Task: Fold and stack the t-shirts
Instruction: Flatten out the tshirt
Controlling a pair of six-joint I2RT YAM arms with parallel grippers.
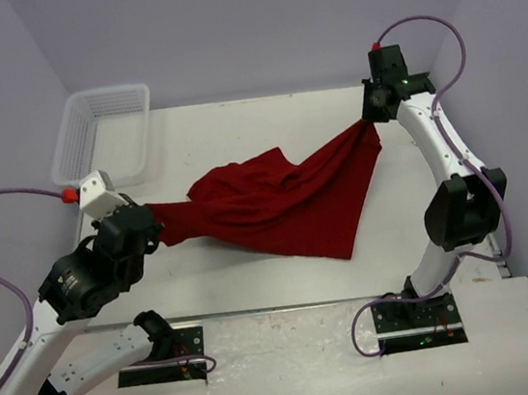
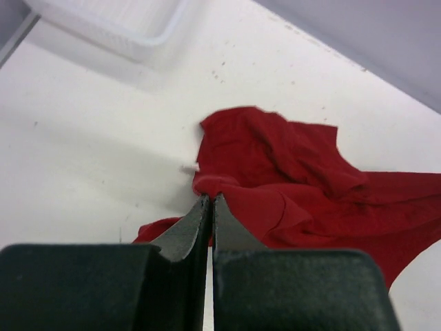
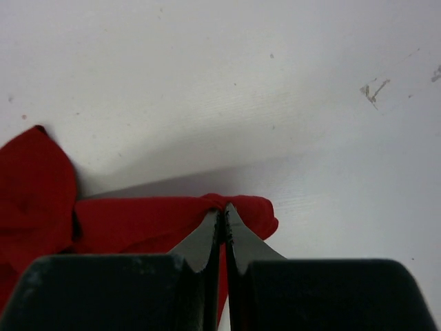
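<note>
Top external view: we had the white table with one crimson t-shirt stretched mid-table from 9 to 2 o'clock, its middle sagging onto the top. A plastic basket sat at 10 o'clock. Our left gripper and right gripper were each pinched tight on a shirt edge.
</note>
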